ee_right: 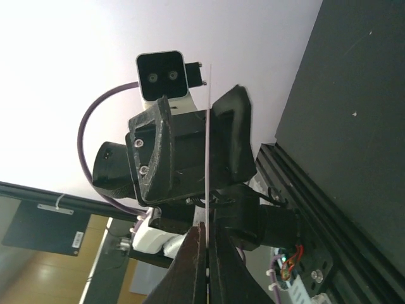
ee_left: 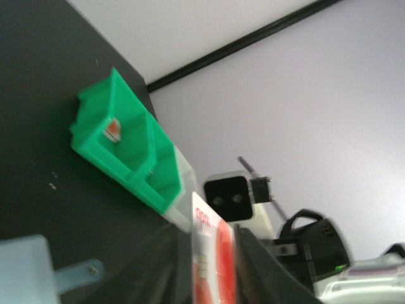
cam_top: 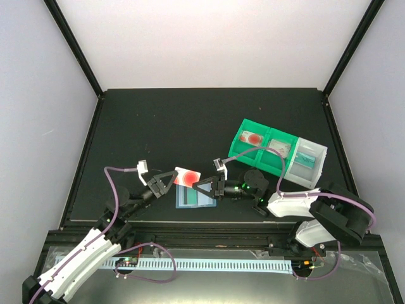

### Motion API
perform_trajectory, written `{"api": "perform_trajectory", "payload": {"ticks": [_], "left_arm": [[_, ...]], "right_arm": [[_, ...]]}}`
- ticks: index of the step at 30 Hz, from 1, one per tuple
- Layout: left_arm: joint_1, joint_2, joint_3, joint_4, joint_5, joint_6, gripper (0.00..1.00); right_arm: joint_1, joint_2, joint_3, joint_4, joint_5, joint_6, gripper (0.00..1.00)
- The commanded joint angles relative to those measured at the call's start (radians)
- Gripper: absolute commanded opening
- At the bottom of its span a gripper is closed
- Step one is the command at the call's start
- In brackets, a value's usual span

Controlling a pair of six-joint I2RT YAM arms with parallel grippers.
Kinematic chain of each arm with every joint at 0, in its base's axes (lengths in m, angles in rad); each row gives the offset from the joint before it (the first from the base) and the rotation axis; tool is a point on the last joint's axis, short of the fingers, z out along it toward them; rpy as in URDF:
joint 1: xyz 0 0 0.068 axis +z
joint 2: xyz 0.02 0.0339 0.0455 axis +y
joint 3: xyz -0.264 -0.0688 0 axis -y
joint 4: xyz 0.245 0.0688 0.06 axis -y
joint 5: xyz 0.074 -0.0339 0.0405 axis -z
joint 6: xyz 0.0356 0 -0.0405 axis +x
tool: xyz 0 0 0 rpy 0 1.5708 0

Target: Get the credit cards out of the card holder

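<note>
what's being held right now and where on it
The whitish-pink credit card, pinched at one end: the left hand is letting go of its left end, and the right hand grips its right end.

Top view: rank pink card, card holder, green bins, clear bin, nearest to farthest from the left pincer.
1. Pink card: at the left pincer.
2. Card holder: just right of it.
3. Green bins: far right.
4. Clear bin: farthest right.

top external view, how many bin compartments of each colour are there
green plastic bin compartments: 2
clear plastic bin compartment: 1
total: 3
</note>
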Motion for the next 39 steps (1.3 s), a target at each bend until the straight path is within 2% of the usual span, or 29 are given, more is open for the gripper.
{"api": "perform_trajectory", "payload": {"ticks": [1, 3, 7, 11, 22, 27, 30, 39], "left_arm": [[0.003, -0.027, 0.02, -0.056, -0.025, 0.021, 0.57], [0.002, -0.038, 0.039, -0.11, -0.024, 0.044, 0.74], [0.001, -0.057, 0.073, -0.21, -0.019, 0.093, 0.98], [0.002, -0.065, 0.095, -0.27, -0.003, 0.137, 0.99], [0.002, -0.025, 0.112, -0.334, 0.039, 0.262, 0.99], [0.002, 0.027, 0.149, -0.374, 0.039, 0.328, 0.99], [0.002, 0.061, 0.159, -0.387, 0.035, 0.343, 0.99], [0.003, 0.108, 0.164, -0.413, 0.023, 0.373, 0.99]], "right_arm": [[-0.006, -0.087, 0.02, -0.175, 0.038, -0.126, 0.01], [-0.017, -0.134, 0.031, -0.292, 0.049, -0.182, 0.01], [-0.059, -0.223, 0.067, -0.533, 0.06, -0.305, 0.01], [-0.124, -0.291, 0.107, -0.75, 0.059, -0.424, 0.01], [-0.434, -0.342, 0.205, -1.173, 0.013, -0.66, 0.01], [-0.577, -0.273, 0.296, -1.347, 0.004, -0.735, 0.01], [-0.631, -0.216, 0.344, -1.396, 0.008, -0.753, 0.01], [-0.697, -0.031, 0.535, -1.519, 0.126, -0.776, 0.01]]}}
